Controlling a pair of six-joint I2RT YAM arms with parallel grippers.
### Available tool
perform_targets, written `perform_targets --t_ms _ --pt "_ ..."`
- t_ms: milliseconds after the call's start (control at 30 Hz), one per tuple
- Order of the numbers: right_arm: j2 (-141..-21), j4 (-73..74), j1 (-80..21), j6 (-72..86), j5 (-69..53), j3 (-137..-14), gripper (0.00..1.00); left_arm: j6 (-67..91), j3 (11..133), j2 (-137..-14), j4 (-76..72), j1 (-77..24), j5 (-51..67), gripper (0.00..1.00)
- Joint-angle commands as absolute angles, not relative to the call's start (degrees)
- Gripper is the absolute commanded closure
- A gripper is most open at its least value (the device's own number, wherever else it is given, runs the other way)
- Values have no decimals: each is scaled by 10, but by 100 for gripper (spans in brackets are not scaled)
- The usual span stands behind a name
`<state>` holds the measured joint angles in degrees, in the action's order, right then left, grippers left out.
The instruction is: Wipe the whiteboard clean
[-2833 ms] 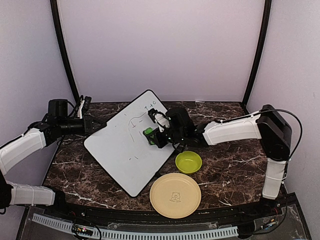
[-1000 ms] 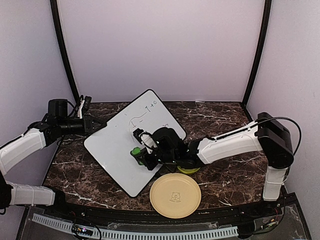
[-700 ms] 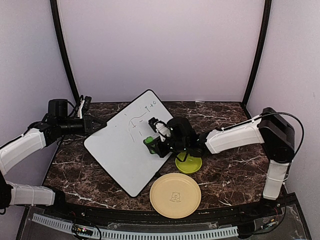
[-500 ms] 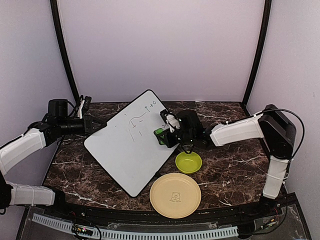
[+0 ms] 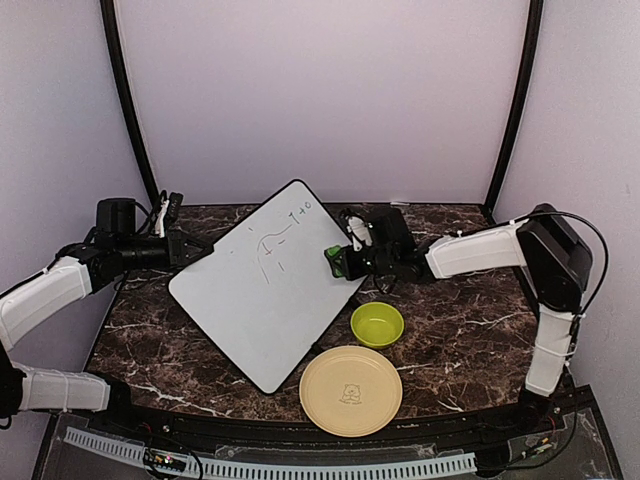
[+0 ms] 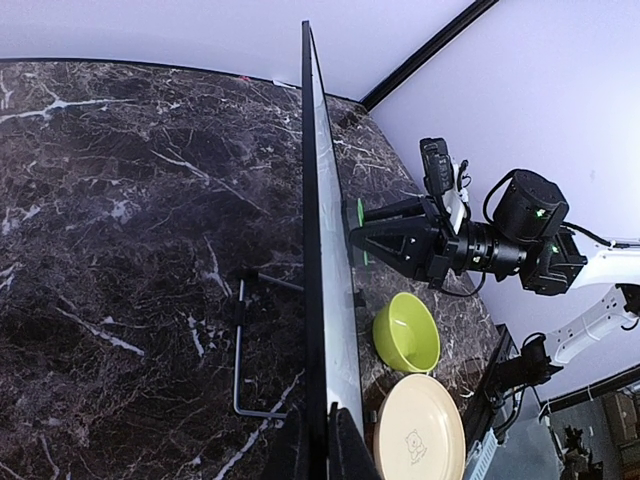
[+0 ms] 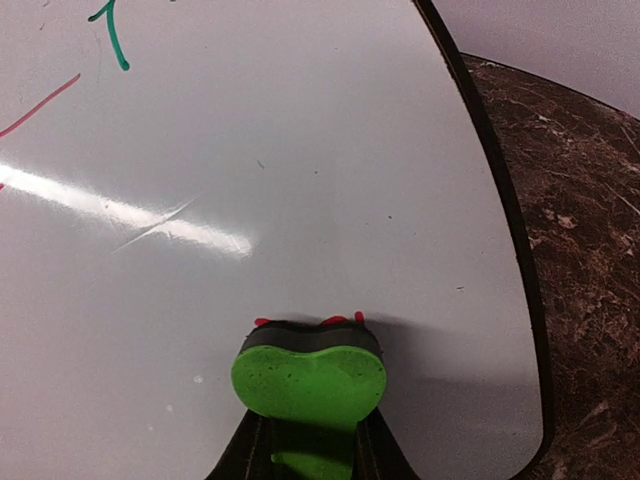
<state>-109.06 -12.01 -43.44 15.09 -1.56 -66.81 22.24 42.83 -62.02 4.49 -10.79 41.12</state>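
Desk [image 5: 450,300]: dark brown marble pattern with white veins. Room: plain pale lilac walls, with two black curved poles rising at the far corners.

Whiteboard [image 5: 250,300]: mid-left of the desk, turned diamond-wise, one corner far and one near. White face, thin black rim, rounded corners. The left wrist view shows it edge-on and tilted off the desk, with a wire stand [image 6: 240,350] on the desk behind it.

Left claw [image 5: 190,250] is pinching the board's left corner, rim between its fingers [image 6: 340,455].

Right claw [image 5: 345,262] is clamped on a green eraser [image 7: 308,380], which is pressed to the board face just inside the right rim.

Writing: thin marker strokes only on the far part of the board. There's a short string near the far corner, maybe "T+0", too small to read for sure. The right wrist view catches one green stroke and one red stroke at upper left. The rest of the face is bare with glare streaks.

Lime green bowl [image 5: 377,324] sits right of the board. The beige plate [image 5: 350,390], just near of the bowl, has a small bear-like print in the centre. No legible brand on either.
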Motion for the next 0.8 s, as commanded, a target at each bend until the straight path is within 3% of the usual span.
perform_targets --t_ms 0,433,767 --pt "-1119 -96 -425 161 -5 -696 100 186 421 -620 61 -121 416 100" --pt "-1110 -63 -498 114 -33 -750 100 181 432 -628 63 -121 419 100" --pt "-1109 -64 -425 111 -13 -720 100 183 437 -625 66 -121 417 100"
